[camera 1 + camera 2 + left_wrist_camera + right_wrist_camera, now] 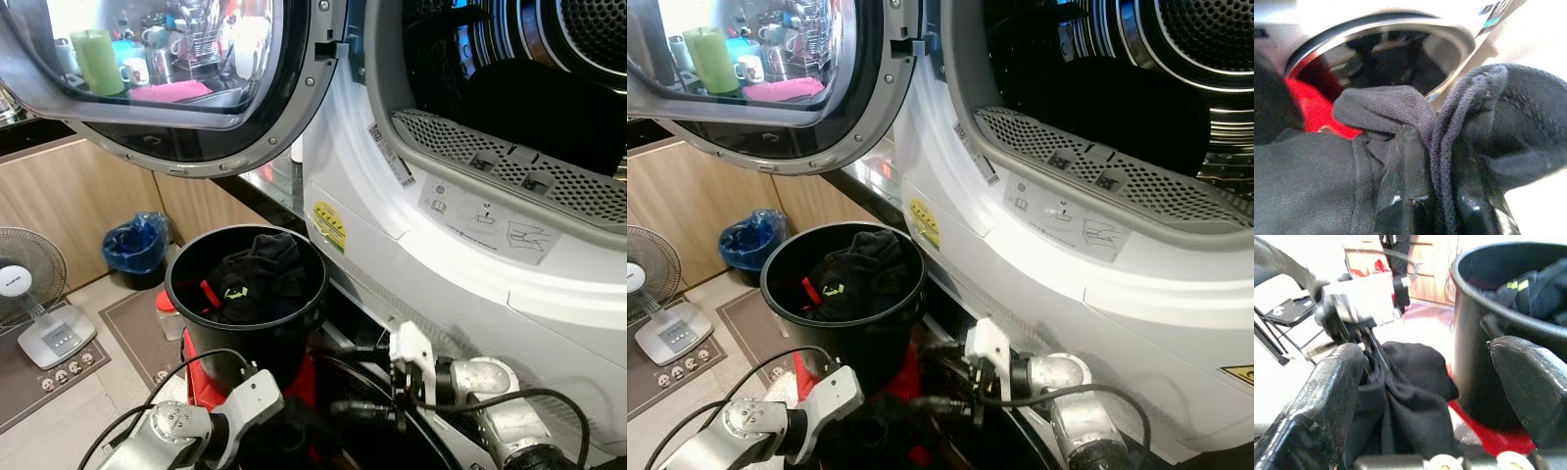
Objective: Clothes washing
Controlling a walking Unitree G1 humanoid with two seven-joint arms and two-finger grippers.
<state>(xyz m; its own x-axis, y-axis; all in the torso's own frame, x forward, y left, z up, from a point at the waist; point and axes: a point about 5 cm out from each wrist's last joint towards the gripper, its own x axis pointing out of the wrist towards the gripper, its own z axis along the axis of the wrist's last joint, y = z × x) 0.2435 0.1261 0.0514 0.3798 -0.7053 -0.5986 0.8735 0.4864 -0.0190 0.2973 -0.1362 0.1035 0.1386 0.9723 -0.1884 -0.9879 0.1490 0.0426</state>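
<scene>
Left gripper (1442, 205) is clamped on a dark garment (1484, 122) low beside the bucket (294, 333). Right gripper (1430, 382) hangs spread apart just beside the bucket, near the same cloth. More clothes (257, 279) fill the bucket, below the washer (441, 225) and its swung-out door (196, 88).

Washing machine (460, 245) to the right, its door (186, 88) swung open to the left above a bucket (245, 313) — the bucket just beside the machine's front, with clothes (257, 277) in it. Left of the bucket: a bin (137, 245) against the cabinets (69, 211), a fan (34, 294) further left on the floor. Before the bucket, low down — left gripper (1442, 205) closed on a dark garment (1469, 127), right gripper (1425, 396) spread beside it.
</scene>
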